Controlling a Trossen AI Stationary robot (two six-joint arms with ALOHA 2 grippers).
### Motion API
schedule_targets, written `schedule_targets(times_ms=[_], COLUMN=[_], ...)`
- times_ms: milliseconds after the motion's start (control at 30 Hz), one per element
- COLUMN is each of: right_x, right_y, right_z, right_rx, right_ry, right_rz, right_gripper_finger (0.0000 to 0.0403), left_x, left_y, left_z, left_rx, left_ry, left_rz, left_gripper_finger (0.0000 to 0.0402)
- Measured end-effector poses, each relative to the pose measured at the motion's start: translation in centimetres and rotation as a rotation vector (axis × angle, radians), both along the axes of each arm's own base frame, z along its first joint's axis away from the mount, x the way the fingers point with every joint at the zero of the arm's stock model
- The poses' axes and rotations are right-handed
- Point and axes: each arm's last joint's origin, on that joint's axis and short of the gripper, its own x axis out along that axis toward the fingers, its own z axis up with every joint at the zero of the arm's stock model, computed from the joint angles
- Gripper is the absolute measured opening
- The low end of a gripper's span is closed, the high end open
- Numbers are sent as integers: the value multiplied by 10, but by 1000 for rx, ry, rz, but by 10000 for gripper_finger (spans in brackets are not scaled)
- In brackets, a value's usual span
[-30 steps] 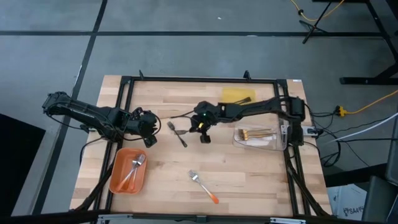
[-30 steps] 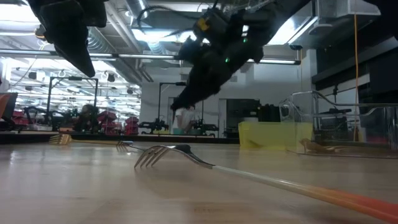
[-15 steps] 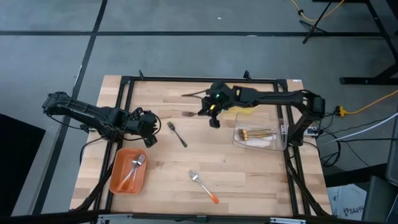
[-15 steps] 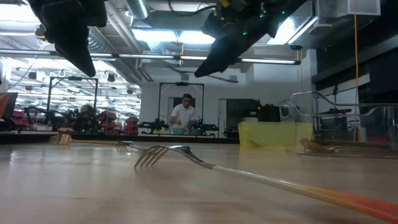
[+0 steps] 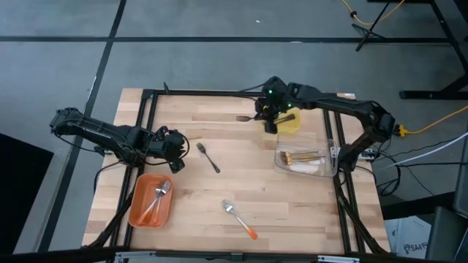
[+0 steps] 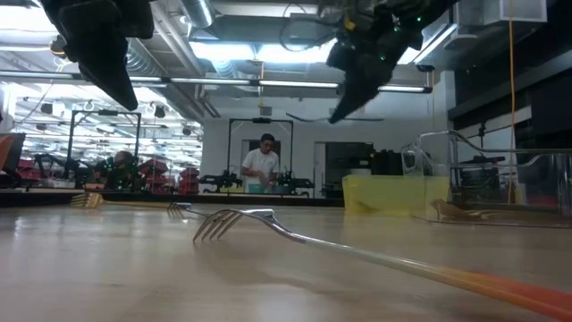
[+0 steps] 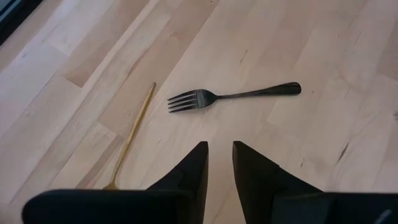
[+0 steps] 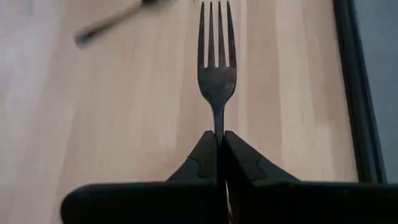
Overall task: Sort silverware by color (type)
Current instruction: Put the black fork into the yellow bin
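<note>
We see the right pincer (image 5: pixel 269 120) raised beside the yellow tray (image 5: pixel 290 123), clamping a dark fork (image 8: pixel 216 59); the left pincer (image 7: pixel 219 163) hangs slightly parted above the tabletop (image 5: pixel 219 197).

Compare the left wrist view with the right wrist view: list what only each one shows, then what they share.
Only the left wrist view: a gold utensil handle, and the left claw holding nothing, its fingers slightly apart.
Only the right wrist view: the right claw shut on a held dark fork by its handle, tines pointing away.
Both: the wooden tabletop and a dark fork lying loose on it.
</note>
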Motion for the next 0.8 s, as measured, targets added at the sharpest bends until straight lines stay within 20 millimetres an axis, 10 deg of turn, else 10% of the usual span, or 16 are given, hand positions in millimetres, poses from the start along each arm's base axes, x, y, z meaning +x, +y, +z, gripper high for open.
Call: schedule_targets(times_ms=[800], right_x=[-81], right_y=[-68], right_z=[-17], right_rx=[39], right_ry=[276], right_rz=[-59], right_gripper_finger=[2], left_x=[0], left_y=[0], left_z=[0], left_rx=[-10], left_ry=[-6], left_rz=[16], left_gripper_finger=[68])
